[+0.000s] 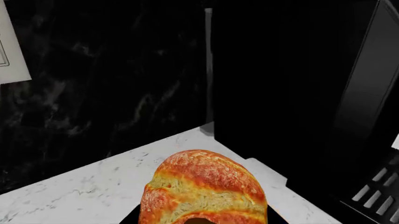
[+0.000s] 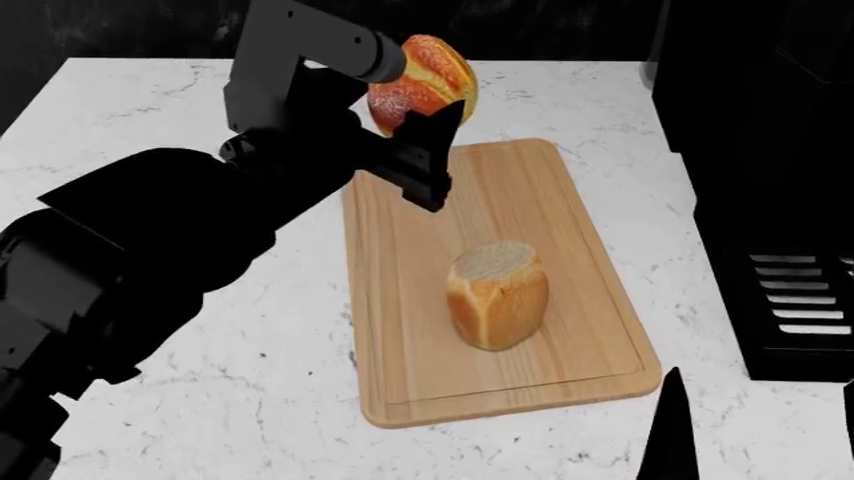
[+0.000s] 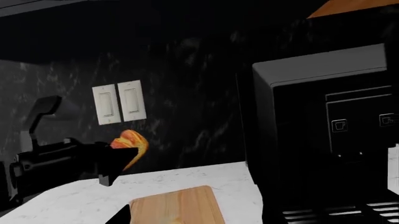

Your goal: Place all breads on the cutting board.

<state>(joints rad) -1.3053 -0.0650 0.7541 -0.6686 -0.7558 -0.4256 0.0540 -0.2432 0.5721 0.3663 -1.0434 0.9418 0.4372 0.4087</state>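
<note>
My left gripper (image 2: 420, 95) is shut on the round orange-golden roll (image 2: 424, 72) and holds it in the air over the far left corner of the cutting board (image 2: 534, 190). In the left wrist view the roll (image 1: 203, 186) fills the space between the dark fingers (image 1: 129, 217). The tan loaf chunk (image 2: 497, 293) stands on the middle of the board, pale cut end up. My right gripper (image 2: 757, 430) is open and empty, low at the near right, off the board. The right wrist view shows the roll (image 3: 130, 144) and the board's far end (image 3: 177, 205).
A black coffee machine (image 2: 761, 150) stands on the white marble counter (image 2: 174, 330) right of the board, and also shows in the right wrist view (image 3: 324, 130). A black wall with white switches (image 3: 118, 102) runs behind the counter.
</note>
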